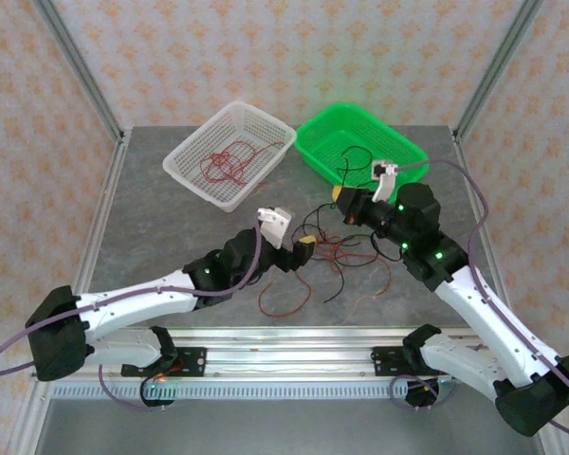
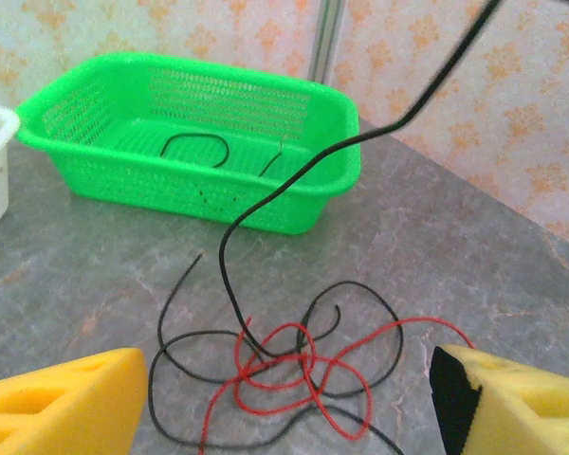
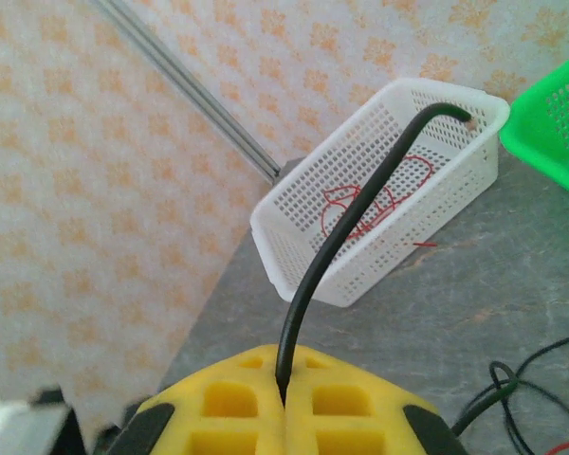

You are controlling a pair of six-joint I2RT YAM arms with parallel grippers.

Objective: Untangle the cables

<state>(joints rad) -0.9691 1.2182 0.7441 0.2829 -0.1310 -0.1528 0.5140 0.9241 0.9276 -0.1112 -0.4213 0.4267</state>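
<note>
Running upward from tangle (image 2: 299, 365) into clenched right jaws, black cable (image 3: 341, 227); left jaws spread wide

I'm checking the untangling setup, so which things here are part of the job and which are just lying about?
Job: tangled red and black cables; black cable pinched in right gripper; open left gripper by the tangle; white basket; green basket.
Lying about: nothing.

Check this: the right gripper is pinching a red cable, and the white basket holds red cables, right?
Not quite. The right gripper is pinching a black cable, as the right wrist view shows. The white basket does hold red cables.
</note>
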